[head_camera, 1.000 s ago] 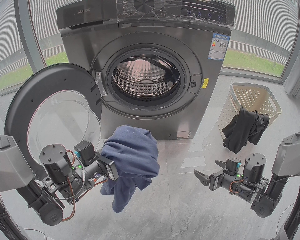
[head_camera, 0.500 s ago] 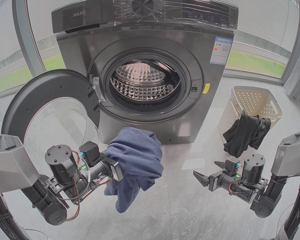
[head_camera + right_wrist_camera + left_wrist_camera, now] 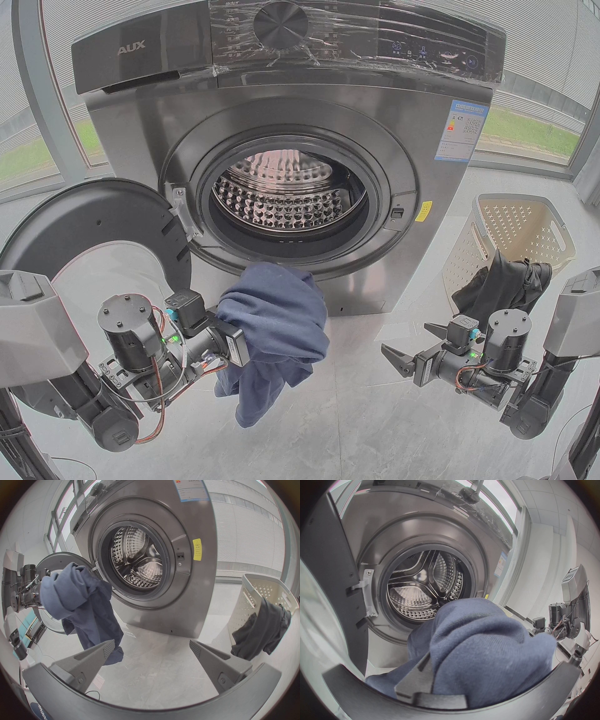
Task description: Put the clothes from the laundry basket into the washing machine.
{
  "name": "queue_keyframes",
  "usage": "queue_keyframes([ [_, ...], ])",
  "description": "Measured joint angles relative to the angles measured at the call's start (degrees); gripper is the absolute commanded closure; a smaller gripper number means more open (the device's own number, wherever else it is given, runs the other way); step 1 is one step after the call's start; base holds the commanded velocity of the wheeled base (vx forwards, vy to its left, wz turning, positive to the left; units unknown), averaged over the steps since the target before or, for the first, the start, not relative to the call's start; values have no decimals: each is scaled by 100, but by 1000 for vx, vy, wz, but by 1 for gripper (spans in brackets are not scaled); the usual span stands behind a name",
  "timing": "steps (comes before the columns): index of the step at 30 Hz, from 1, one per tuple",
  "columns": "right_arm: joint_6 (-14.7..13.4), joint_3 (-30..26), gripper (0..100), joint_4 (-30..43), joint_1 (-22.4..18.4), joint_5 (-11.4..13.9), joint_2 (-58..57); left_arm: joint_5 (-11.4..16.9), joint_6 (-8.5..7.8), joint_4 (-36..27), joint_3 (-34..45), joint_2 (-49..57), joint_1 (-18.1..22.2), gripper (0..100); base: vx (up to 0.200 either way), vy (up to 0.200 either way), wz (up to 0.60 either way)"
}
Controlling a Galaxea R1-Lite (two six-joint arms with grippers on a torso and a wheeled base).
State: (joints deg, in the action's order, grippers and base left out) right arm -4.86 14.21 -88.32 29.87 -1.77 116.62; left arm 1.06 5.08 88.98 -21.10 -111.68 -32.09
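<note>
The left gripper is clamped on a dark blue soft garment, which hangs in front of the grey metal washing machine, just below its open drum. The right gripper has its fingers apart and holds nothing. A black garment is draped over the rim of the beige perforated plastic laundry basket, which stands beside the machine.

Grey tiled floor; tall windows behind; green lawn outside.
</note>
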Motion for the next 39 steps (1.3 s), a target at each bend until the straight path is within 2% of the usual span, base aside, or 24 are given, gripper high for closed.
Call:
queue_keyframes([
  [6,2,-7,0,2,17,-1,-35,0,-2,0,-6,-20,0,100,200,0,0],
  [21,-2,-22,0,2,32,10,-60,-44,27,-2,-50,-78,-129,100,0,0,0],
  [23,-2,-22,0,2,52,5,-60,-135,30,0,-108,-105,-160,100,0,0,0],
  [26,-6,-7,0,2,128,-4,-71,-417,44,-5,-233,-169,-306,100,0,0,0],
  [29,-4,11,0,2,233,-20,-121,-603,79,-2,-814,-401,-477,100,0,0,0],
  [39,-2,-5,0,2,301,-23,-226,-399,93,-11,-2738,-1343,-496,100,0,0,0],
])
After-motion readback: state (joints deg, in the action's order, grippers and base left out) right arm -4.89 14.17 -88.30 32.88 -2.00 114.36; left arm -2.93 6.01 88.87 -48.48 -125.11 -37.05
